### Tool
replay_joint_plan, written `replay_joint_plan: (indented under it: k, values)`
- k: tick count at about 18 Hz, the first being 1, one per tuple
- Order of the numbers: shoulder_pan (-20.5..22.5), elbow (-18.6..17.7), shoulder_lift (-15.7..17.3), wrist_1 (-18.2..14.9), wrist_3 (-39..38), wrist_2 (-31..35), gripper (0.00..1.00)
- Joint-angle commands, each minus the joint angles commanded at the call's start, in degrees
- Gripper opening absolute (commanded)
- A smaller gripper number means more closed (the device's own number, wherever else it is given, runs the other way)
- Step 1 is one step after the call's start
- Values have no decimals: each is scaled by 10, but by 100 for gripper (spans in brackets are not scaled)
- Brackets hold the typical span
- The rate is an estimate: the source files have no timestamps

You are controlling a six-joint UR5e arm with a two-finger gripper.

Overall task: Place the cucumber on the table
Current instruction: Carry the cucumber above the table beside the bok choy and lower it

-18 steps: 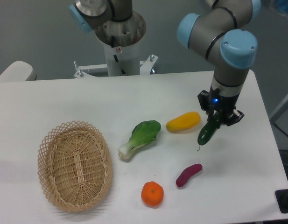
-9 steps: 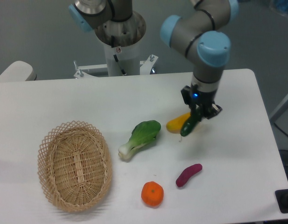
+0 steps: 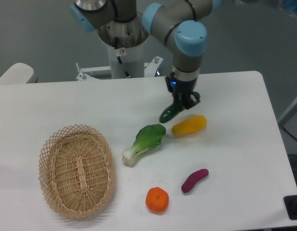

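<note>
Above the table (image 3: 66, 103), the gripper (image 3: 182, 102) clamps the cucumber (image 3: 168, 113), which slants down-left beneath it.

The slim, dark green, glossy cucumber (image 3: 169, 113) is catching light on its smooth skin. The large white bench (image 3: 244, 163) is showing a smooth, faintly shiny top. At near left, the oval basket (image 3: 77, 171) of tan woven wicker is looking rough and matt beside it.
</note>
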Motion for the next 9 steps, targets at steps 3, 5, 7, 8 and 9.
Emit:
replay_joint_plan:
  k: [3,5,7,8,9]
  values:
    - [-17,-10,-8,0,19,0,24]
    - [-18,-16,-18,0,12,-1,24]
    - [-18,-22,-22,1,13,0,24]
    - [-18,-25,-25,1,12,0,24]
    - [-18,-29,-26,2,11,0,24]
